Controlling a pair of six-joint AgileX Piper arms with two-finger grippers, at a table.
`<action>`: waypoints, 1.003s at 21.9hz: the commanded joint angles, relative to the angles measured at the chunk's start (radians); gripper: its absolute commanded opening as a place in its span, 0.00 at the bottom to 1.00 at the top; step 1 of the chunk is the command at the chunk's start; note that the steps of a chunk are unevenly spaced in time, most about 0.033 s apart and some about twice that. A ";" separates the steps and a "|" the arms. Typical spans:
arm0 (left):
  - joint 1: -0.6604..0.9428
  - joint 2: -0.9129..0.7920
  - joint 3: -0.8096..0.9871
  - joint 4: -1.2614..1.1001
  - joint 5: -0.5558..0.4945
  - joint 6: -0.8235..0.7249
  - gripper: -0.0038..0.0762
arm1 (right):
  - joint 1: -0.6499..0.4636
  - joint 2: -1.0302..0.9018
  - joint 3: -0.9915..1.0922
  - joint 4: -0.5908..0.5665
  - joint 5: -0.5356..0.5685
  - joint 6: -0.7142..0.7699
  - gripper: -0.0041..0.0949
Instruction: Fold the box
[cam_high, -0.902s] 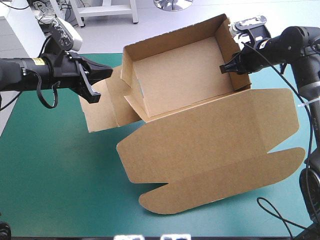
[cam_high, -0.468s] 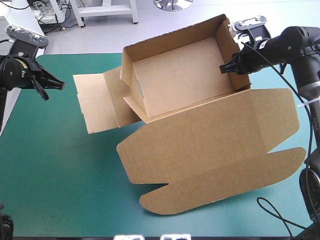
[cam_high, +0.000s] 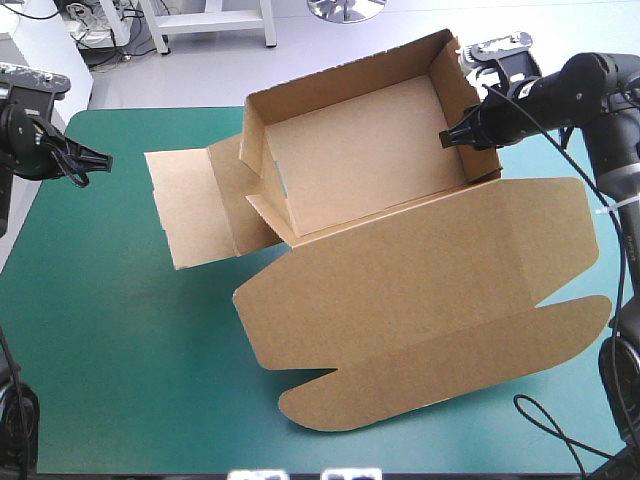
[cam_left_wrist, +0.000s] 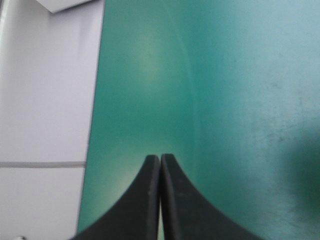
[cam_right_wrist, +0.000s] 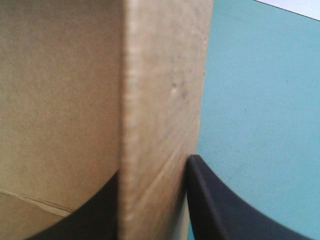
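Observation:
The brown box (cam_high: 370, 160) stands as an open tray with raised walls, its lid (cam_high: 430, 300) lying flat toward the front. One side flap (cam_high: 190, 205) is spread flat at the tray's left. My right gripper (cam_high: 462, 132) is shut on the box's right wall (cam_right_wrist: 160, 115), one black finger (cam_right_wrist: 225, 205) outside it and one inside. Far from the box, over the table's left edge, my left gripper (cam_high: 98, 158) is shut with nothing in it. In the left wrist view its fingers (cam_left_wrist: 161, 200) meet above bare teal-green cover (cam_left_wrist: 240, 90).
The teal-green cover (cam_high: 120, 360) shows bare at the front left. The table's left edge (cam_left_wrist: 95, 125) runs just beside my left gripper, with pale floor beyond it.
My left arm has pulled away leftward from the box's left flap to the table's left edge. The flap now lies spread flat. The right gripper and tray have not moved.

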 joint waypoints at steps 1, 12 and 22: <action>0.107 -0.005 0.005 -0.218 -0.038 0.059 0.04 | -0.002 -0.050 -0.030 0.040 -0.051 -0.002 0.02; 0.221 0.012 0.539 -0.812 -0.473 0.374 0.04 | -0.113 -0.048 -0.030 0.319 -0.033 -0.082 0.02; 0.129 0.074 0.567 -1.533 -0.285 0.837 0.04 | -0.145 -0.048 -0.030 0.319 0.014 -0.089 0.02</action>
